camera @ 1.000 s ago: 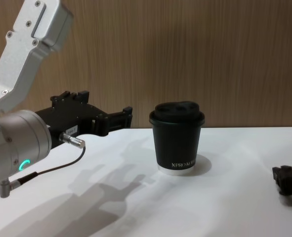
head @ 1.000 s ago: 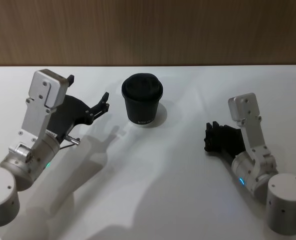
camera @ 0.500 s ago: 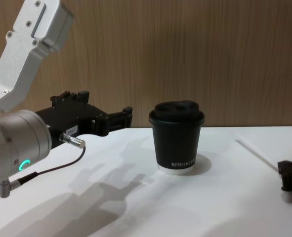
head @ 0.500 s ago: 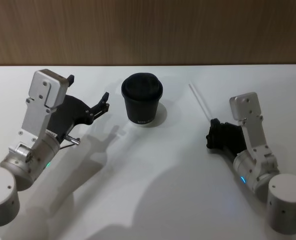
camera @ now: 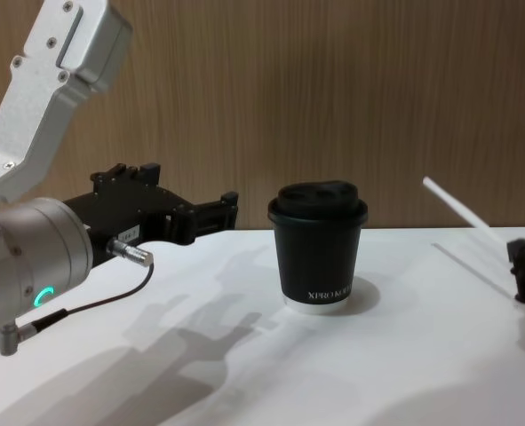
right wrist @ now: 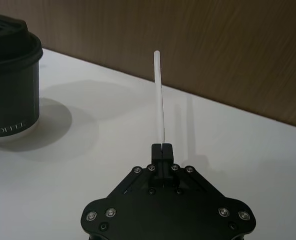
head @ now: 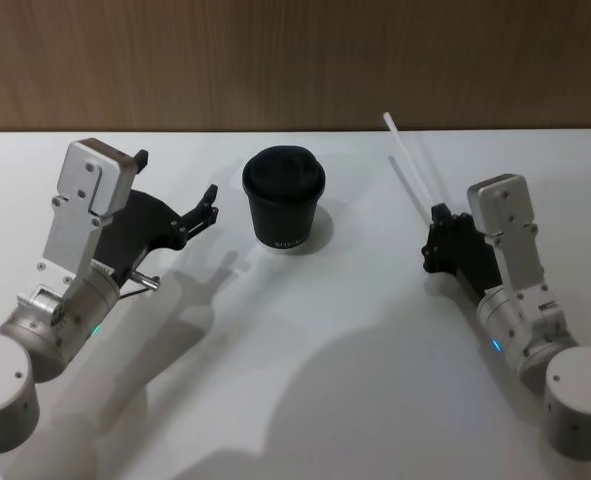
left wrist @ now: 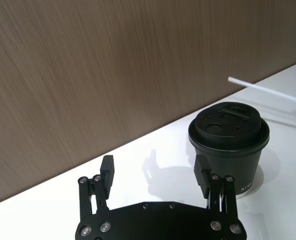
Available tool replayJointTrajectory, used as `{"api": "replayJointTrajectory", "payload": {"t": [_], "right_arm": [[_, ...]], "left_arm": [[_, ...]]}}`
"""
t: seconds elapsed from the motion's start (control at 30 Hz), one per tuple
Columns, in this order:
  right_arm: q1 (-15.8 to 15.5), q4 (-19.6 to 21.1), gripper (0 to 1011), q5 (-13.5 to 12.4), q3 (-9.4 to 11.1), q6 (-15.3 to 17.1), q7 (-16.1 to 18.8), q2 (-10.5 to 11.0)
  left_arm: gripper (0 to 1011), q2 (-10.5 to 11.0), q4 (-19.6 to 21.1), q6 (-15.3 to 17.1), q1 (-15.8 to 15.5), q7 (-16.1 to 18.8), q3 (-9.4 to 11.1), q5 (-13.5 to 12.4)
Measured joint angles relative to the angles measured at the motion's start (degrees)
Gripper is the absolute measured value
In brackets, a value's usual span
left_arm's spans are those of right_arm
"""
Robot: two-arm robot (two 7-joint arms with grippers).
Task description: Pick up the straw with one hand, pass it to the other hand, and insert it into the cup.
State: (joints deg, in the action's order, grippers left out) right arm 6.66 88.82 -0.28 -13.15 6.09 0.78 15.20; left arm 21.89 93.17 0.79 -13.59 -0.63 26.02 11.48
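A small black paper coffee cup [head: 284,200] with a black domed lid stands upright on the white table [head: 305,350], near the middle of its far edge, in front of a brown wood-grain wall [head: 295,60]. In the chest view, white lettering low on the cup's side starts with "XPRO" and runs on round the curve. In the right wrist view a word beginning "KOFF" can be read at the same height. Just below the writing is a white bottom rim.

The right tool [right wrist: 162,147], black and angular, hangs over the right part of the table toward the far edge. Its two fingers are pressed together on the lower end of a thin, straight, white, slightly translucent plastic straw [head: 411,165]. The straw is lifted off the table, and its thin shadow lies on the surface beside it. Its long axis runs out from the fingertips, slanting up and toward the far edge. The free end leans toward the cup's side but is well apart from the cup.

The left tool [head: 176,175], long and black on a silver cylindrical wrist with a green ring light [camera: 40,297] and a thin black cable [camera: 93,306], hovers over the left part of the table beside the cup. Its fingers are spread wide and hold nothing.
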Motion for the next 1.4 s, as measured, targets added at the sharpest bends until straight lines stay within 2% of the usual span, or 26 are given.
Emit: {"api": "replayJointTrajectory", "payload": {"t": [0.23, 0.57, 0.67, 0.87, 0.9, 0.97, 1.13, 1.4], "right_arm": [[0.45, -0.37, 3, 1.22, -0.03, -6.87, 1.06, 1.50], [1.00, -0.56, 3, 0.34, 0.19, -15.69, 4.90, 3.50], [1.26, -0.63, 3, -0.94, 0.28, -19.21, 7.14, 4.35], [1.75, -0.73, 3, -3.62, 0.32, -24.15, 11.21, 5.58], [1.75, -0.73, 3, -3.62, 0.32, -24.15, 11.21, 5.58], [2.06, -0.79, 3, -5.48, 0.27, -26.60, 13.56, 6.13], [2.50, -0.87, 3, -7.80, 0.05, -29.07, 16.69, 6.74], [3.78, -1.20, 3, -13.81, -0.87, -33.92, 24.27, 7.84]], "left_arm": [[1003, 0.00, 0.00, 0.00, 0.00, 0.00, 0.00, 0.00], [1003, 0.00, 0.00, 0.00, 0.00, 0.00, 0.00, 0.00], [1003, 0.00, 0.00, 0.00, 0.00, 0.00, 0.00, 0.00], [1003, 0.00, 0.00, 0.00, 0.00, 0.00, 0.00, 0.00], [1003, 0.00, 0.00, 0.00, 0.00, 0.00, 0.00, 0.00], [1003, 0.00, 0.00, 0.00, 0.00, 0.00, 0.00, 0.00], [1002, 0.00, 0.00, 0.00, 0.00, 0.00, 0.00, 0.00], [1003, 0.00, 0.00, 0.00, 0.00, 0.00, 0.00, 0.00]]}}
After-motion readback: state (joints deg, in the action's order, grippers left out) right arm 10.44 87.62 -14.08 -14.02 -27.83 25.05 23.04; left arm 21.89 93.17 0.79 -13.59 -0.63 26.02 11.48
